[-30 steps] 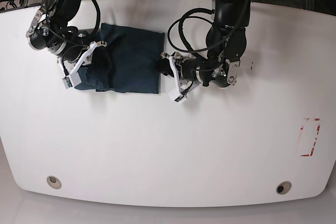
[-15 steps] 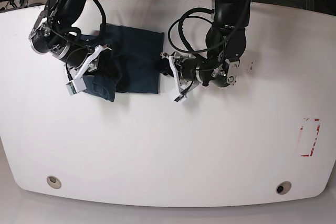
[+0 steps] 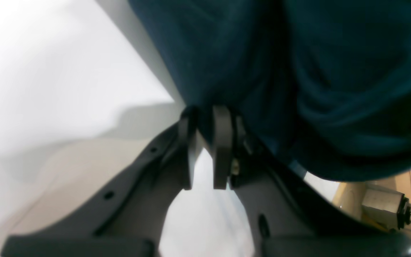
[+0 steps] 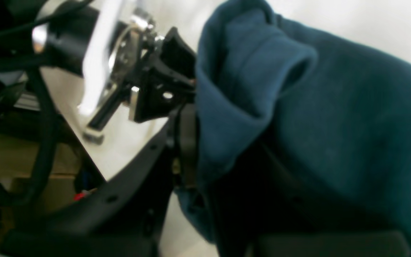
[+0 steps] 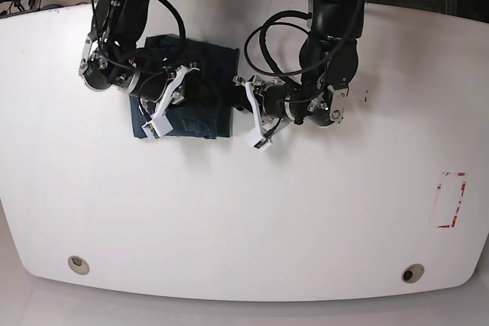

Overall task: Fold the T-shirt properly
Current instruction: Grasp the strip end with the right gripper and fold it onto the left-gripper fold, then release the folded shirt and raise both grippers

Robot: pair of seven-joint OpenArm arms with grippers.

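T-shirt: my dark navy-teal T-shirt [image 5: 187, 101] lies as a bunched, folded block in the upper left of the base view, on the white table [image 5: 244, 211].
Fold: in my right wrist view a rolled flap of the cloth [image 4: 248, 82] stands up in the middle of the frame, with more fabric filling the right side.
Right claw: my right gripper [image 5: 164, 104] sits over the shirt's left part in the base view; its finger [image 4: 186, 142] presses against the raised flap, pinching the cloth.
Left claw: my left gripper [image 3: 205, 150] has its two dark fingers pressed almost together at the centre of its wrist view, tips at the shirt's edge [image 3: 280, 89]; whether cloth is caught between them I cannot tell.
Arm pose: my right arm [image 5: 122, 5] comes down from the top left and bends inward; my left arm [image 5: 332, 28] drops from the top centre, its wrist turned toward the shirt's right edge.
In the way: black cables [image 5: 275, 36] loop beside my left arm, near the shirt.
Further out: a red-marked rectangle [image 5: 451, 200] lies at the table's right, well apart.
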